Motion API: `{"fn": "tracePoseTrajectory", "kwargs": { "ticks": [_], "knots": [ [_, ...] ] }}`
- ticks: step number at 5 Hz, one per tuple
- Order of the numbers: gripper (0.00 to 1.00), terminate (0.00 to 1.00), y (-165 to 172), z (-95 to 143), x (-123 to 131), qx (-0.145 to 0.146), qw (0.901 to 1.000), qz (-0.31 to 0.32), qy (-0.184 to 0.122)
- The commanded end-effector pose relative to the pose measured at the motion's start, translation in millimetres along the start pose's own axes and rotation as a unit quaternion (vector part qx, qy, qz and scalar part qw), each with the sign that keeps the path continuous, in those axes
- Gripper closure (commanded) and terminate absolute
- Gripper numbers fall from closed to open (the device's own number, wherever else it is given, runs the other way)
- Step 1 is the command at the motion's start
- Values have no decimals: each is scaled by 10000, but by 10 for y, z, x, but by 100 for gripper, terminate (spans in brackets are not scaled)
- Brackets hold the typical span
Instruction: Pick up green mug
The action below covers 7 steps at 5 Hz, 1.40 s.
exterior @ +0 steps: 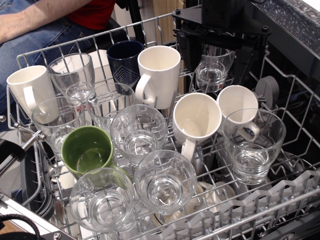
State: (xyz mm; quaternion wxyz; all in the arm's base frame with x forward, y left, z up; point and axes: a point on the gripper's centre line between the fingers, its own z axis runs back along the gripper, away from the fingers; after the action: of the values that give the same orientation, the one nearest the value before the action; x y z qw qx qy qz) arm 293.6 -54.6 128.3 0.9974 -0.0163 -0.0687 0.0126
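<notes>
My gripper (216,45) hangs over the back right of the rack (295,195), a glass (212,75) directly beneath it. Left of me stand a tall mug (159,75) and another mug (125,60) beyond it. Nearer the front, below me, sit two mugs (196,120) side by side. The green mug (87,150) stands far to my left front, ringed by glasses (138,131).
</notes>
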Motion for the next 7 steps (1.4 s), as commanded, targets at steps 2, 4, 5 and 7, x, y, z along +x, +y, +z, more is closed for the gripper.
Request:
{"fn": "tracePoseTrajectory", "kwargs": {
  "ticks": [2, 4, 5, 7],
  "knots": [
    [0, 0, 360, -12, 59, 370, 9958, -760, 355],
    [0, 0, 986, -46, 35, 396, 9879, -1499, 56],
    [0, 0, 1394, -154, 49, 374, 9794, -1978, -156],
    [0, 0, 1984, -402, 108, 717, 9544, -2891, -218]
  ]
}}
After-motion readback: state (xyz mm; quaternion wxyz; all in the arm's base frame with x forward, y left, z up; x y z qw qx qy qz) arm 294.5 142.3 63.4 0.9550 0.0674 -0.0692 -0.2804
